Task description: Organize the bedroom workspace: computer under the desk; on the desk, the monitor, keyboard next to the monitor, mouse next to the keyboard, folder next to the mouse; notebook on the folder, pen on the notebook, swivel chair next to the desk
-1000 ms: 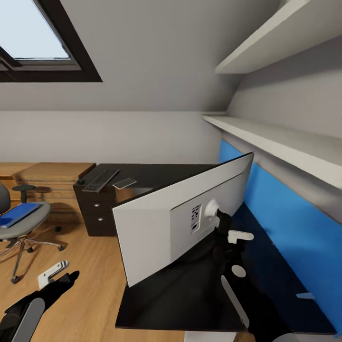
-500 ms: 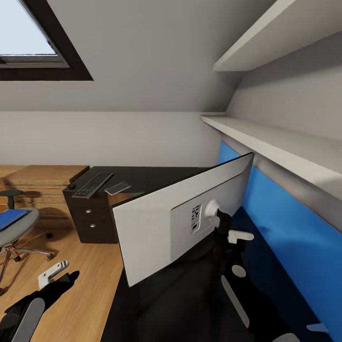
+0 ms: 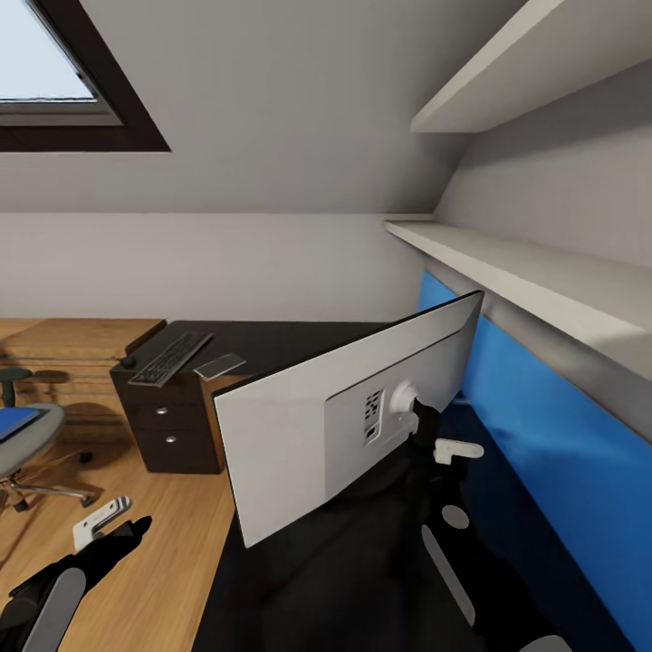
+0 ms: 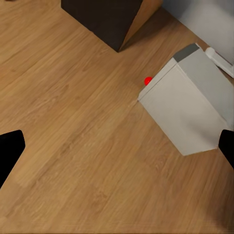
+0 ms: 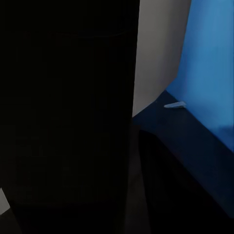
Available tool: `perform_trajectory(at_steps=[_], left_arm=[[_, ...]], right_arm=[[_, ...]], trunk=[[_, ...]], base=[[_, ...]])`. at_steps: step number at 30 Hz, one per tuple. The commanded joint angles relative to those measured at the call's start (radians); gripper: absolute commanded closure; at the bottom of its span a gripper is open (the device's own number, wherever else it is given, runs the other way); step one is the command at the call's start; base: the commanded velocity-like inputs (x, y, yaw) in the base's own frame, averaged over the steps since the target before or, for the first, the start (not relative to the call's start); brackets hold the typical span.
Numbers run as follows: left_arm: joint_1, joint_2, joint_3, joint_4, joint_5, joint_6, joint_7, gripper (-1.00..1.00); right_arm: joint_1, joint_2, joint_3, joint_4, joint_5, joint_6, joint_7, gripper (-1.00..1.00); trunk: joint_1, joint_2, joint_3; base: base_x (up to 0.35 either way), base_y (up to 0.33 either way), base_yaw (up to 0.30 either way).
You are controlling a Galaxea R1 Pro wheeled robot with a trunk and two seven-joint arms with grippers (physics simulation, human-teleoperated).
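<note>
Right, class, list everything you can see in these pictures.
White-backed flat monitor: one, white, tilted above the desk.
Glossy black desk: one, black, blue back panel.
Slim black keyboard: one, black, desk's far end.
Small black mouse: one, black, beside keyboard.
Dark grey notebook: one, grey, beside keyboard.
Grey swivel chair: one, grey, far left.
Bright blue folder: one, blue, on chair.
Light grey computer tower: one, grey, on floor.
Pale bracket: one, at blue panel's foot.
White wall shelves: two, white, right wall.
Left jaws: open, over floor.
Right jaws: shut at monitor's stand.
</note>
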Motion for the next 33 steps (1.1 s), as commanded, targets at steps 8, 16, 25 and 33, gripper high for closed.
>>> perform_trajectory(at_steps=[8, 16, 25, 33], left_arm=[[0.000, 0.000, 0.000, -0.001, 0.011, 0.004, 0.009, -1.00], [0.000, 0.000, -0.002, -0.001, 0.011, 0.004, 0.010, -1.00], [0.000, 0.000, -0.002, -0.001, 0.011, 0.004, 0.010, -1.00], [0.000, 0.000, -0.002, -0.001, 0.011, 0.004, 0.010, -1.00]], right_arm=[[-0.001, -0.002, 0.003, 0.012, 0.005, -0.004, -0.012, 1.00], [-0.001, -0.002, 0.004, 0.012, 0.003, -0.004, -0.012, 1.00], [-0.001, -0.002, 0.003, 0.012, 0.003, -0.004, -0.012, 1.00], [-0.001, -0.002, 0.003, 0.012, 0.003, -0.004, -0.012, 1.00]], trunk=[[0.001, -0.001, -0.001], [0.001, -0.001, -0.001], [0.001, -0.001, -0.001], [0.001, -0.001, -0.001]], base=[[0.047, 0.000, 0.000], [0.001, 0.000, 0.000], [0.018, -0.026, 0.000], [0.003, -0.004, 0.000]])
